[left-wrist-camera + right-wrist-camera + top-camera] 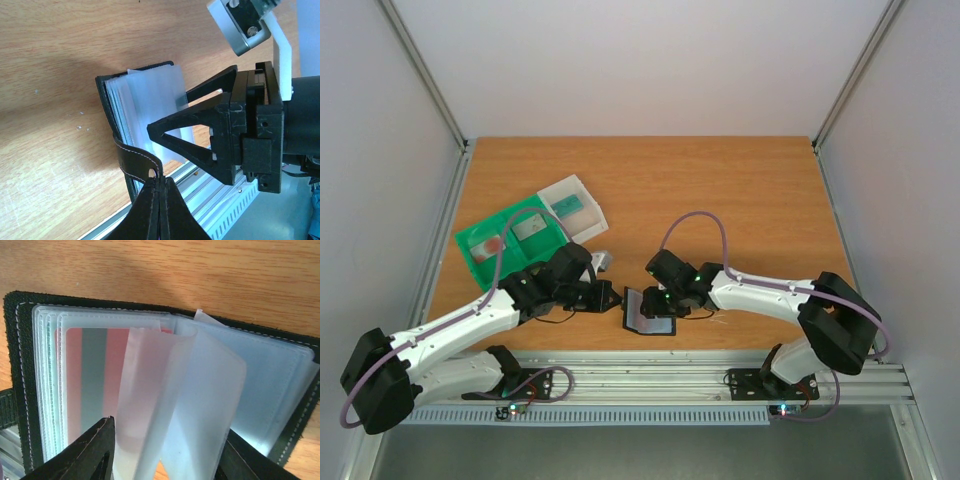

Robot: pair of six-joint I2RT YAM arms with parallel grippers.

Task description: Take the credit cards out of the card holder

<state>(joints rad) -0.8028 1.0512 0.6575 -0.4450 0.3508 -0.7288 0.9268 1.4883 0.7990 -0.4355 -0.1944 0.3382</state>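
The black card holder (647, 313) lies open near the table's front edge, its clear sleeves (150, 92) fanned upward. My left gripper (160, 184) is shut on the holder's stitched tab (135, 157), just left of the holder in the top view. My right gripper (169, 432) hovers over the holder, jaws apart, with two raised clear sleeves (175, 390) standing between its fingers. A red-pink credit card (95, 375) with a grey stripe sits inside a flat sleeve on the holder's left half.
A green-and-white sorting tray (480, 238) stands at the left rear, holding a teal card (568, 207), a grey card (530, 228) and a red one (495, 243). The metal rail (720, 375) runs along the front edge just in front of the holder.
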